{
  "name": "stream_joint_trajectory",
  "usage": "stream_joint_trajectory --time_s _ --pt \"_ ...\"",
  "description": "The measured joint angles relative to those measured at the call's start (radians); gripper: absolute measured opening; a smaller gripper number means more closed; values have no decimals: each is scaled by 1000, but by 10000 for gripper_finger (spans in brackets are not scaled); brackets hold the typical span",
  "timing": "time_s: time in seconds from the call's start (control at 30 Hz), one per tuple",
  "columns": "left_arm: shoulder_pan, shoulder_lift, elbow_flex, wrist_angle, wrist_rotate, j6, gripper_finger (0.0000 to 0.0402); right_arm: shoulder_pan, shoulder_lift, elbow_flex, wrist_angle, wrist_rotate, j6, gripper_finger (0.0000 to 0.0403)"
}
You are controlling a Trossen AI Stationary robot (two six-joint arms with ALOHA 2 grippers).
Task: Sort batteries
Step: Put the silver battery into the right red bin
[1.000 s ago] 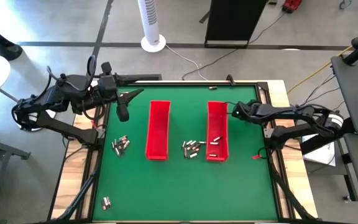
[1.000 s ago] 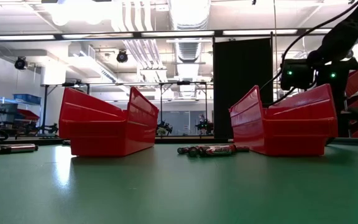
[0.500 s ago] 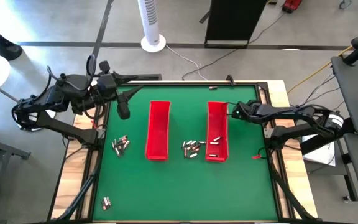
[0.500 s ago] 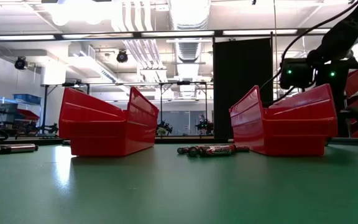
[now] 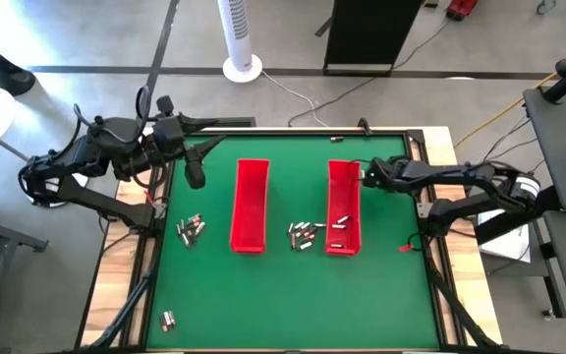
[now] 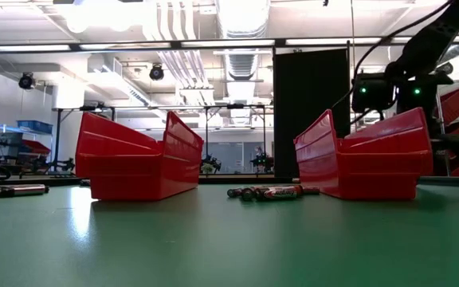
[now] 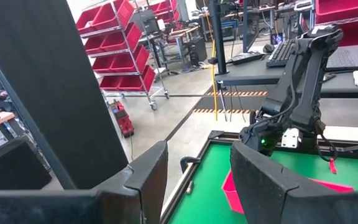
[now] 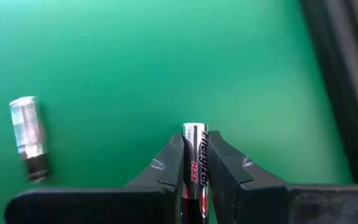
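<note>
- The right gripper (image 8: 193, 163) has its two dark fingers pinched onto a small silvery cylindrical battery with a dark printed label (image 8: 194, 165), held lengthwise between the pads over the green mat. In the high view this gripper (image 5: 366, 175) sits at the far end of the right long red plastic tray (image 5: 342, 208), on its outer side.
- Another loose silvery battery with a darker end (image 8: 28, 134) lies flat on the mat nearby, apart from the held one.
- The left gripper (image 5: 196, 175) hangs above the far left part of the green table mat (image 5: 283, 290); its fingers (image 7: 148, 174) stand partly apart with nothing between them.
- Done so far, as I judge it: a couple of pale batteries (image 5: 339, 222) already lie inside the right tray. The left long red plastic tray (image 5: 250, 206) shows no batteries that I can make out.
- Left to do: a cluster of batteries (image 5: 305, 233) lies on the mat between the two trays, a second cluster (image 5: 191, 229) near the left edge, and a small pair (image 5: 168, 320) by the near left corner. Most of the sorting seems to lie ahead.
- In the way: the right tray's tall red wall (image 6: 373, 155) stands between the gripper and the middle cluster (image 6: 268, 191), so carrying calls for clearance over it.
- Beyond the table stand a white tower fan (image 5: 239, 39) and a black panel (image 5: 367, 34), both clear of the work.
</note>
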Motion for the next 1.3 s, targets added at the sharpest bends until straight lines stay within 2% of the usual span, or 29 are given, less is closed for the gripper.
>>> stream_joint_trajectory --time_s 0.37,0.73,0.83,1.0,1.1,1.3 --pt "0 -7 0 -1 1 0 155 0 -35 33 -29 13 -19 39" --pt "0 -19 0 -5 4 -10 155 0 -128 181 -149 42 -171 39" --pt "0 -24 0 -14 5 -16 155 1 -162 253 -210 -5 -260 38" --pt "0 -28 0 -34 4 -18 155 38 -190 389 -285 -169 -475 39" --pt "0 -29 0 -33 5 -15 155 87 -166 474 -352 -234 -553 38" --pt "0 -27 0 -33 4 -11 155 201 -46 615 -363 -329 -740 40"
